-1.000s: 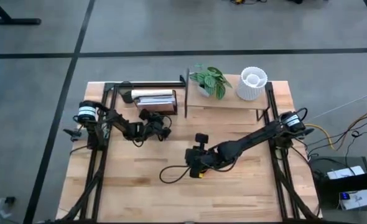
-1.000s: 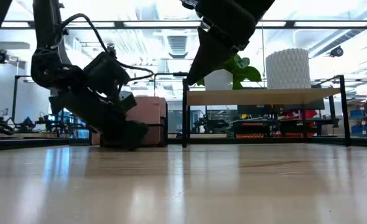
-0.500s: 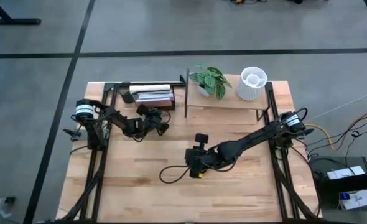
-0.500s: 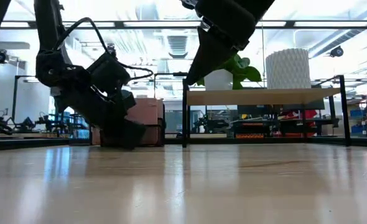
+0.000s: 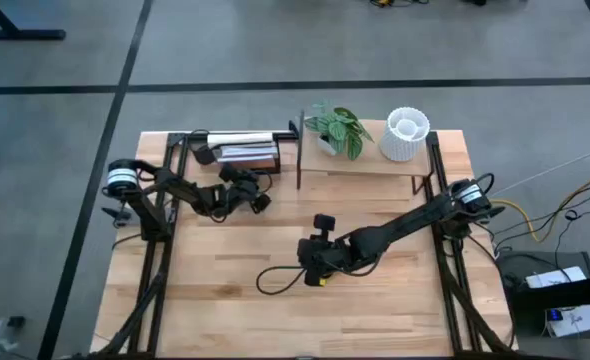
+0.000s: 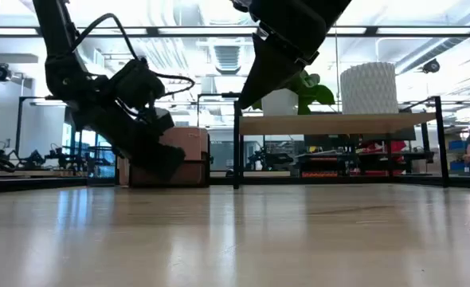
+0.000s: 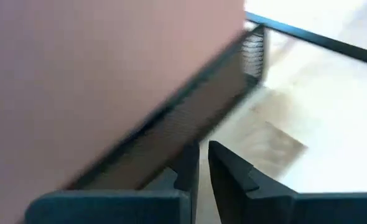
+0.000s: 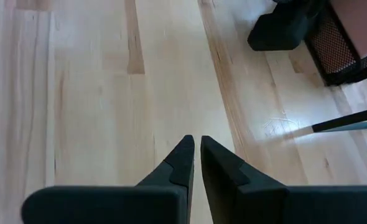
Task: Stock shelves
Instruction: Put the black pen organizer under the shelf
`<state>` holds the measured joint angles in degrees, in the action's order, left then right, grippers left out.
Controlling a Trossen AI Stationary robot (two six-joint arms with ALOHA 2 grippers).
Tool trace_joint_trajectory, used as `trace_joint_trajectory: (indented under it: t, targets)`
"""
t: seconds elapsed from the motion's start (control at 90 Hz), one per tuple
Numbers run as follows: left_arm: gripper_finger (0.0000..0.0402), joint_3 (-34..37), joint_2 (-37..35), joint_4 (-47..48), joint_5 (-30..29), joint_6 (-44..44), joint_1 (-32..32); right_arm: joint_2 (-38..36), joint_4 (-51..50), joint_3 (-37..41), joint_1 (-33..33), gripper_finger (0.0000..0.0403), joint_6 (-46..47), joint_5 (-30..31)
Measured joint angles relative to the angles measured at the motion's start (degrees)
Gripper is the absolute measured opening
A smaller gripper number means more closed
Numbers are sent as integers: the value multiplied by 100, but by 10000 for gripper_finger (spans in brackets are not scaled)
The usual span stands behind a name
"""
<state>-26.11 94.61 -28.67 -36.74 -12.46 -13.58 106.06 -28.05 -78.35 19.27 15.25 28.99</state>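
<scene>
on the far right part of the light wooden tabletop (image 5: 235, 300) stands the small shelf unit of thin black metal frame with pale wooden board (image 5: 360, 165), upright, its board raised off the table. on that board sit a green leafy plant in a white pot (image 5: 337, 128) toward the left end and a white ribbed cylindrical vase (image 5: 406, 134) toward the right end, apart from each other. just left of the shelf unit, at the far edge, a dark slatted book rack (image 5: 237, 150) holds a reddish-brown book or box (image 6: 181, 153) with pale page edges on top; in the low view it stands beside the shelf's left post.

left gripper (image 5: 259, 200) is at the near side of the rack, close to the brown book, arm reaching in from the left table edge. left wrist view shows its dark fingers (image 7: 230, 171) almost together, only a thin gap, nothing between them, brown surface and dark mesh of the rack right ahead.

right gripper (image 5: 315, 262) is well above the bare middle of the table, well apart from the shelf, arm stretched from the right edge. its fingers (image 8: 182, 158) are nearly touching with a thin slit, holding nothing. a black cable (image 5: 275, 280) loops in the air beside it.
</scene>
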Motion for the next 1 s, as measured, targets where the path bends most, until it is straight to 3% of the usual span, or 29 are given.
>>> trace_joint_trajectory:
  t: [0.156,0.444,0.656,1.0]
  targets:
    - [21,0,-580,873,173,-359,123,0,-1,0,0,11,22,-1]
    - [29,-233,-2528,3252,177,-798,226,0,8,0,-2,11,22,0]
    - [46,-592,-3487,4931,171,-1036,-124,0,48,0,-2,11,22,0]
    - [113,-1757,-3862,7052,280,786,-648,0,47,0,-2,11,22,0]
